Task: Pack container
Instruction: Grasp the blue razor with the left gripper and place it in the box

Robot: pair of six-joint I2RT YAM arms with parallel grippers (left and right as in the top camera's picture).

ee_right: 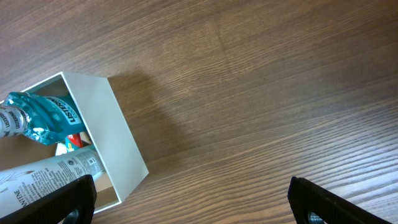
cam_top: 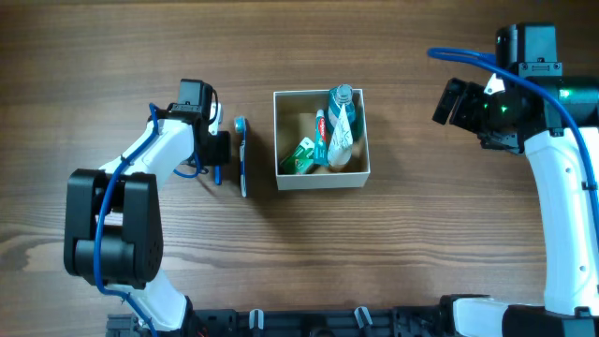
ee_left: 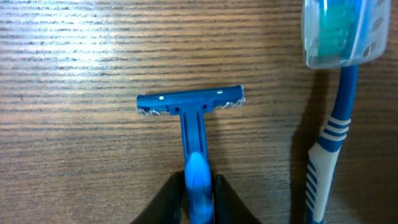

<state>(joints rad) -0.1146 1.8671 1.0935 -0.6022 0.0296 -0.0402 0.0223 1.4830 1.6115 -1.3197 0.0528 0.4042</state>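
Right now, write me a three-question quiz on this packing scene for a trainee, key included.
1. True or false: the left gripper is shut on the blue razor.
2. Fill the gap: the right gripper is ___, with nothing between its fingers.
3. Relative to the container, where does the toothbrush lie?
A. Inside it
B. Outside it, on the table beside the razor
C. Propped against its wall

Key: 1 true; 2 open; 3 B.
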